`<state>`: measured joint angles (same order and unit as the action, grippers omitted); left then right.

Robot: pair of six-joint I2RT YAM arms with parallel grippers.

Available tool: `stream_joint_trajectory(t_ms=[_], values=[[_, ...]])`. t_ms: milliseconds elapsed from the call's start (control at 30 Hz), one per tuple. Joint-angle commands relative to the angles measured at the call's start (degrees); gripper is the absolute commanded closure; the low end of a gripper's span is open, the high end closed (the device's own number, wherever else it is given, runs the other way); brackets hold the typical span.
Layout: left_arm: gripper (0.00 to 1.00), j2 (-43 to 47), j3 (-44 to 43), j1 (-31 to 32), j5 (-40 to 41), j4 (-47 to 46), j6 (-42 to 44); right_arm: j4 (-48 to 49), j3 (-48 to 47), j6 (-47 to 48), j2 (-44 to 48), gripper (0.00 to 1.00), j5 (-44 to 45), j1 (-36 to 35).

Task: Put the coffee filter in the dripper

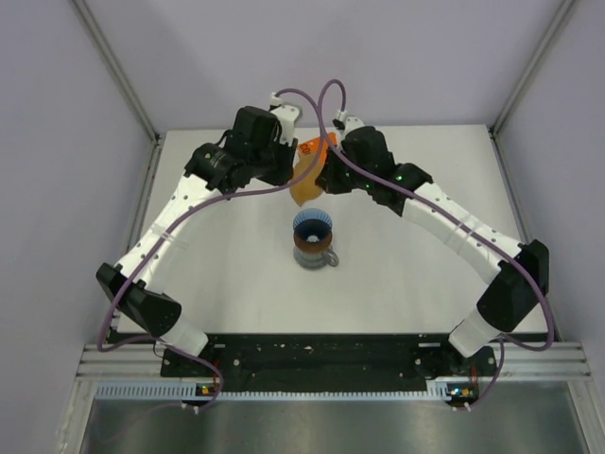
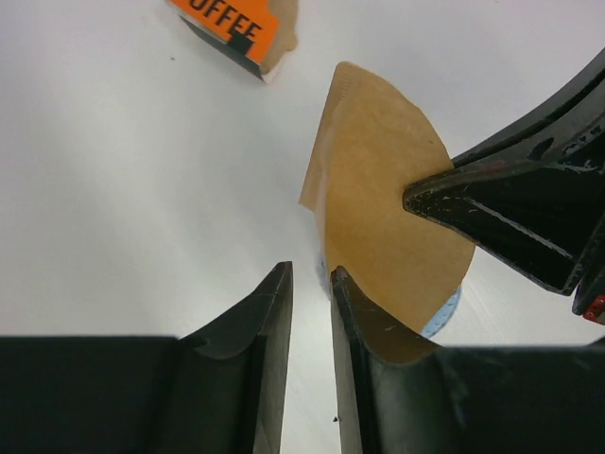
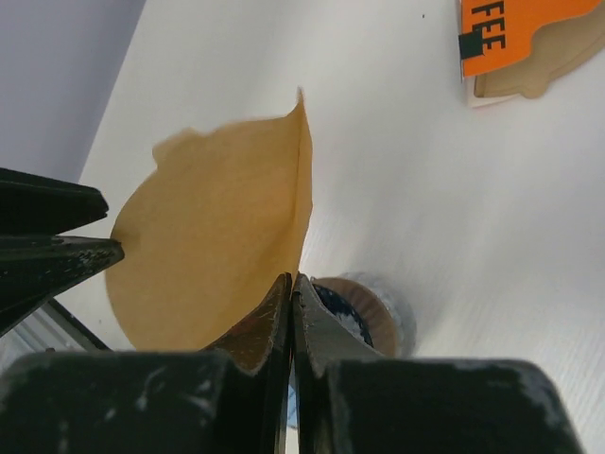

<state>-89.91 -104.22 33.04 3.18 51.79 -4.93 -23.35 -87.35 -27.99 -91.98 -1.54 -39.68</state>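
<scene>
The tan coffee filter (image 1: 305,182) hangs in the air just behind and above the blue dripper (image 1: 312,225). My right gripper (image 3: 291,279) is shut on the filter's (image 3: 208,236) right edge. It pinches the paper from the right in the left wrist view (image 2: 411,199). My left gripper (image 2: 310,274) is narrowly open with only table showing between its fingers. The filter (image 2: 378,199) lies against the outer side of its right finger, not between the jaws. A sliver of the dripper (image 2: 444,312) shows below the paper. The dripper (image 3: 336,307) is partly hidden behind my right fingers.
The dripper sits on a dark brown ring (image 1: 310,244) atop a grey clear pitcher (image 1: 317,258) at mid-table. An orange coffee box (image 1: 317,147) lies behind the grippers, also in both wrist views (image 2: 232,24) (image 3: 515,33). Both arms meet closely over the back middle.
</scene>
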Motion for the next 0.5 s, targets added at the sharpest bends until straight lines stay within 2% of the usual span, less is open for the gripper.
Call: stream_joint_trajectory(t_ms=[0, 267, 333, 367, 467], values=[[0.67, -0.4, -0.2, 0.0, -9.1, 0.4, -0.6, -9.7, -4.4, 5.7, 5.0, 1.00, -0.6, -0.8], [0.52, -1.5, 1.6, 0.0, -15.7, 0.9, -1.5, -16.1, -6.4, 7.9, 5.3, 1.00, -3.8, -1.5], [0.51, -1.4, 2.2, 0.1, -15.9, 0.6, -1.6, -17.0, -6.7, 7.9, 4.7, 1.00, -5.0, -1.6], [0.54, -1.4, 2.4, 0.0, -15.5, 0.7, -1.6, -17.4, -6.8, 8.0, 4.6, 1.00, -5.3, -1.7], [0.78, -1.1, 3.7, 0.1, -13.2, 0.9, -1.3, -18.0, -6.2, 8.6, 4.4, 1.00, -6.4, -1.8]])
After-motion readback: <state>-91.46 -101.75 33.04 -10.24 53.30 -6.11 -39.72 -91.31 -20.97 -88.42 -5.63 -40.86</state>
